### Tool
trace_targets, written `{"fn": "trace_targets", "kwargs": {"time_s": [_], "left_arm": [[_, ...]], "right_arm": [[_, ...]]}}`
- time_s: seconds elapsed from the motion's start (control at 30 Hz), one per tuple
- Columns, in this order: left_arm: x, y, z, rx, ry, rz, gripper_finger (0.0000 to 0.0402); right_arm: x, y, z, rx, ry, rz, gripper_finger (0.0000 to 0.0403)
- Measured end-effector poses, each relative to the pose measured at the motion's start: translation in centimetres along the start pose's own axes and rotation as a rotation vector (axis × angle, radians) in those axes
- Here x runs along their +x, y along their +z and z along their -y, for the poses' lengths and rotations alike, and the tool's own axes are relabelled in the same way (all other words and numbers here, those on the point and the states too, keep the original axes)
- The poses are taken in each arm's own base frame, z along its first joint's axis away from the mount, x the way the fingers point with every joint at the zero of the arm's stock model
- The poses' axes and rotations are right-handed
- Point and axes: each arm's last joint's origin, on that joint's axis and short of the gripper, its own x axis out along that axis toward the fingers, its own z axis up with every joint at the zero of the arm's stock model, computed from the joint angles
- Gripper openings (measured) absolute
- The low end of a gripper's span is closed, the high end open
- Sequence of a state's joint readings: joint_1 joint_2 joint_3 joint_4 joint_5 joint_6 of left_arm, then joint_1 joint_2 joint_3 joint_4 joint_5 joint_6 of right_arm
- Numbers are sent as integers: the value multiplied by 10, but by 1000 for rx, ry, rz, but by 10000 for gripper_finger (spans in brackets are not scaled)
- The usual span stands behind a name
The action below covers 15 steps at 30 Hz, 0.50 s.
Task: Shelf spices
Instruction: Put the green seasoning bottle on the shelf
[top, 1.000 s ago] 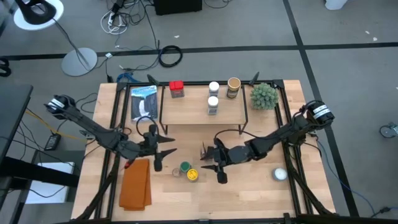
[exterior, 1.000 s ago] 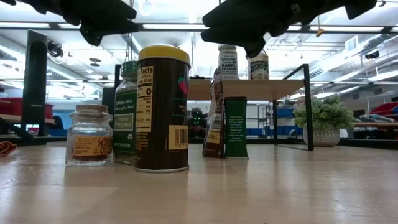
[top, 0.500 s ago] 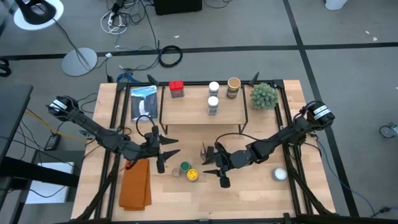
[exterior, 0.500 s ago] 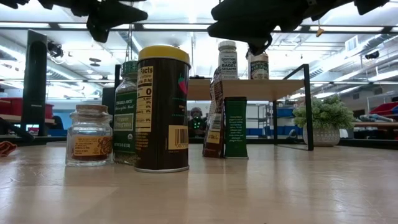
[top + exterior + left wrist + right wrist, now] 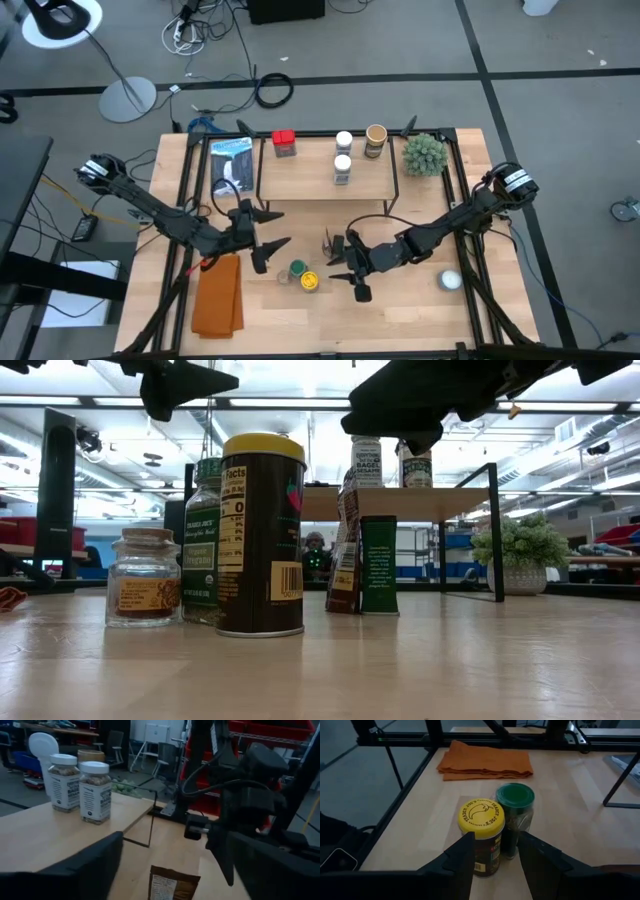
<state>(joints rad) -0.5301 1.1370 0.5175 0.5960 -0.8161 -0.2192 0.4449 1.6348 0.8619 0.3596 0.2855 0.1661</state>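
Yellow-lidded jar [image 5: 481, 836] beside green-lidded jar [image 5: 515, 820]

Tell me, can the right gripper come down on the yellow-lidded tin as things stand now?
Probably yes. The right gripper hangs part open beside the yellow-lidded tin, whose top is bare. The green-lidded jar stands right against it, so one finger has little room on that side.

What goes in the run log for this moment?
left claw: open, empty | right claw: part open, beside yellow-lid jar | shelf: four spices
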Motion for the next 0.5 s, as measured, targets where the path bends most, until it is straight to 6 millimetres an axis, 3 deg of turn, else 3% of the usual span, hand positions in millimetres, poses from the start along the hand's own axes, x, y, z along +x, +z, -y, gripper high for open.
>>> {"fn": "trace_targets", "kwargs": {"time_s": [0.1, 0.3, 0.5], "left_arm": [[0, 0, 0, 12, 0, -3, 392], [0, 0, 0, -30, -6, -3, 360], [0, 0, 0, -57, -7, -4, 355]], "right_arm": [[0, 0, 0, 0, 0, -1, 150], [0, 0, 0, 8, -1, -3, 150], [1, 0, 2, 26, -7, -3, 150]]}}
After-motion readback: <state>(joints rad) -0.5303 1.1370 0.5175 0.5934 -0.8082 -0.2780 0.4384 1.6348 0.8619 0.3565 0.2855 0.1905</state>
